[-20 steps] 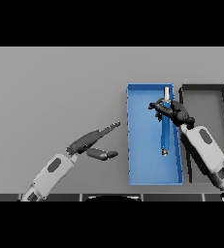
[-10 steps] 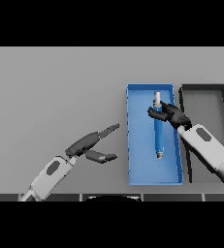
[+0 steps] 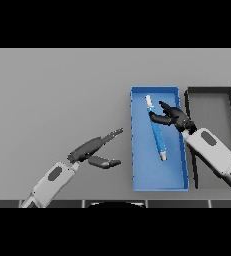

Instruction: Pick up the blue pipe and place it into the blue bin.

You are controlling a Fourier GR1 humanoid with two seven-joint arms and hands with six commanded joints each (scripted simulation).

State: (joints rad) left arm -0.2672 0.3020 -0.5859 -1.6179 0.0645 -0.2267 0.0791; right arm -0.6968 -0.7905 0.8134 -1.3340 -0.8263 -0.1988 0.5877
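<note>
Moved: right hand (image 3: pixel 173 117) has shifted slightly left, away from the blue bin's (image 3: pixel 137 150) right wall.
Blue pipe (image 3: pixel 157 131): lies released on the bin floor, just left of the relaxed fingers.
Left hand (image 3: pixel 94 150): open, over the table (image 3: pixel 57 90).

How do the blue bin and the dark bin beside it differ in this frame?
The blue bin is bright blue; the dark bin is black-walled with a grey floor. The blue bin holds the blue pipe, lying lengthwise; the dark bin shows nothing inside. The right hand reaches over the blue bin, while its forearm crosses the dark bin. Both are long open rectangles, side by side.
</note>
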